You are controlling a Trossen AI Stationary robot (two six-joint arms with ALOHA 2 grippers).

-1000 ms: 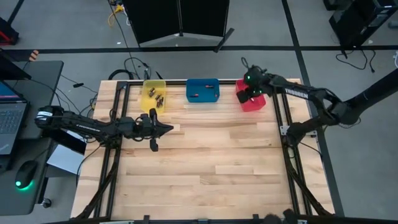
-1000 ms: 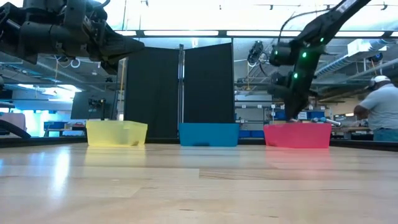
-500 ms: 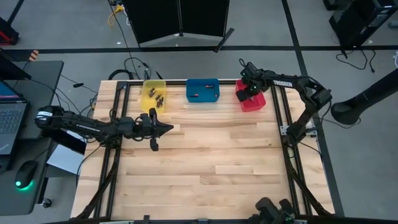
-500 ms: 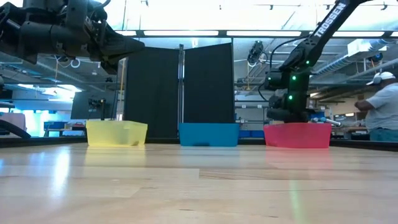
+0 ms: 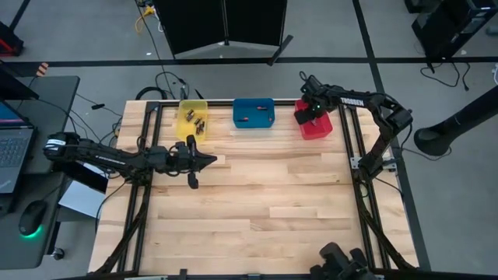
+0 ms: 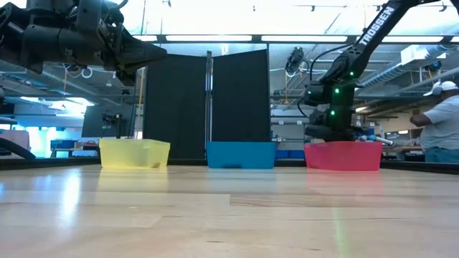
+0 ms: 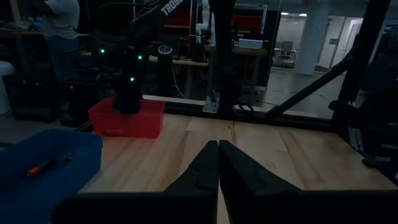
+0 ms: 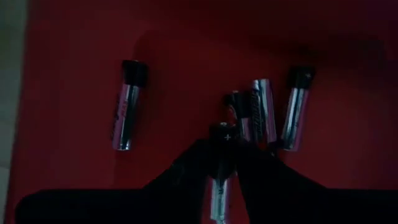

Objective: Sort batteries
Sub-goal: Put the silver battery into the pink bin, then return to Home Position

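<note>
My right gripper points down into the red bin at the table's far right. A silvery battery shows in the narrow gap between its slightly parted fingers. Four more batteries lie on the bin's floor. The yellow bin holds several batteries. In the blue bin lie reddish ones. My left gripper hangs shut and level above the table's left half, holding nothing. My right gripper comes at the battery from above, its fingers lying along the battery's two long sides. The battery's dark plus end reaches past the fingertips. Whether the fingers touch it, I cannot tell.
The three bins stand in a row along the table's far edge, inside the black frame rails. A black panel stands behind the table. A person works in the room beyond, at the right. The near wood surface carries nothing.
My right gripper has sunk from above the red bin down into it, tipping more steeply downward, and has then held nearly still.
</note>
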